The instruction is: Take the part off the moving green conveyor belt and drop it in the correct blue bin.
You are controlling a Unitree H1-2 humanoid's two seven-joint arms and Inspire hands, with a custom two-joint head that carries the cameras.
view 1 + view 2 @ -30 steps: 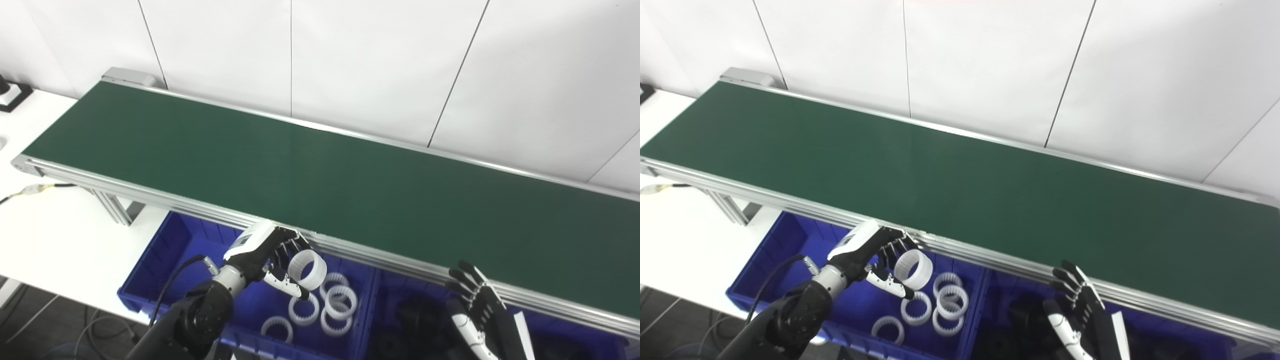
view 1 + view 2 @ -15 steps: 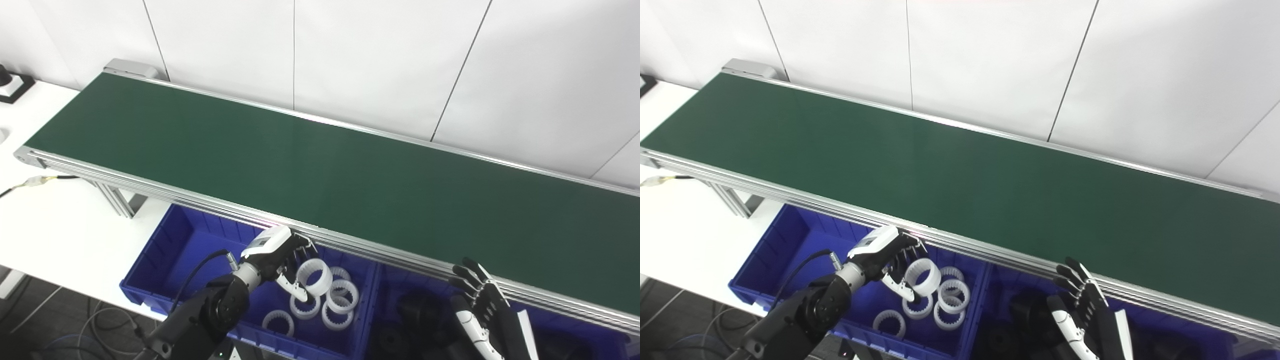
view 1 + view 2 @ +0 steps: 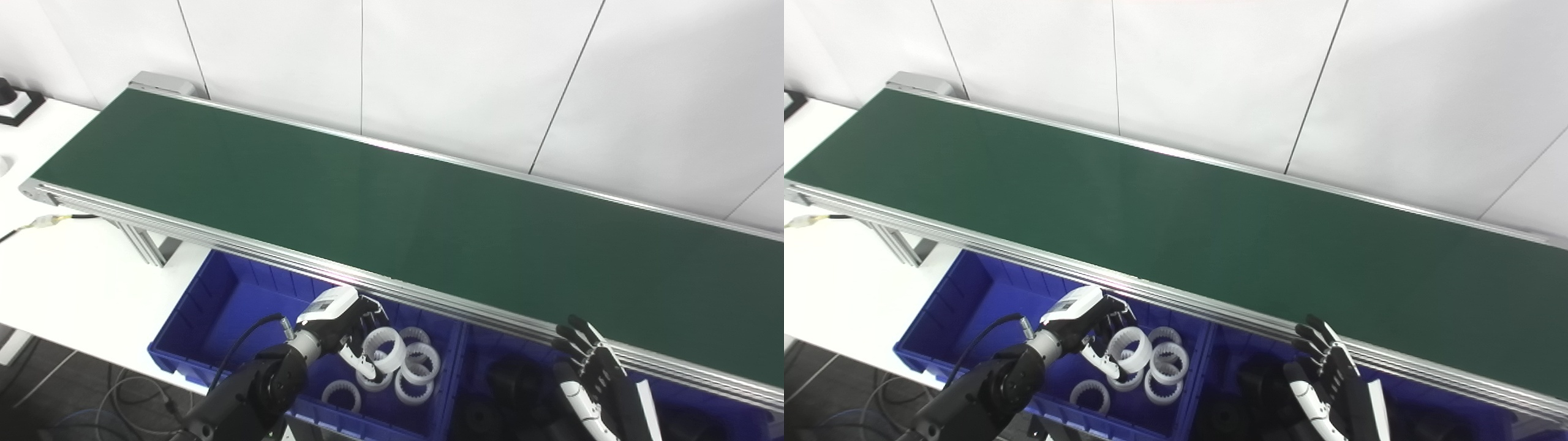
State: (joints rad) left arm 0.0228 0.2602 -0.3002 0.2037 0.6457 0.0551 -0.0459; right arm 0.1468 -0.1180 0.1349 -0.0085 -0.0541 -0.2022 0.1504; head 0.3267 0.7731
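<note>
My left hand (image 3: 343, 324) hangs low inside the left blue bin (image 3: 202, 312), its fingers and thumb closed around a white toothed ring (image 3: 386, 349). Several more white rings (image 3: 416, 373) lie on the bin floor just below and to the right of it. The green conveyor belt (image 3: 392, 214) runs across the picture behind the bins with no part on it. My right hand (image 3: 591, 383) waits at the lower right, fingers spread and holding nothing, above the right blue bin (image 3: 704, 416), which holds black parts (image 3: 508, 380).
The belt's aluminium rail (image 3: 245, 248) overhangs the bins' far edge. A white table (image 3: 67, 275) lies to the left with a cable and connector (image 3: 46, 222) on it. A white panelled wall stands behind the belt.
My left hand has carried the white ring downward into the left bin, closer to the rings on its floor. The camera view shifted slightly. My right hand stayed in place.
</note>
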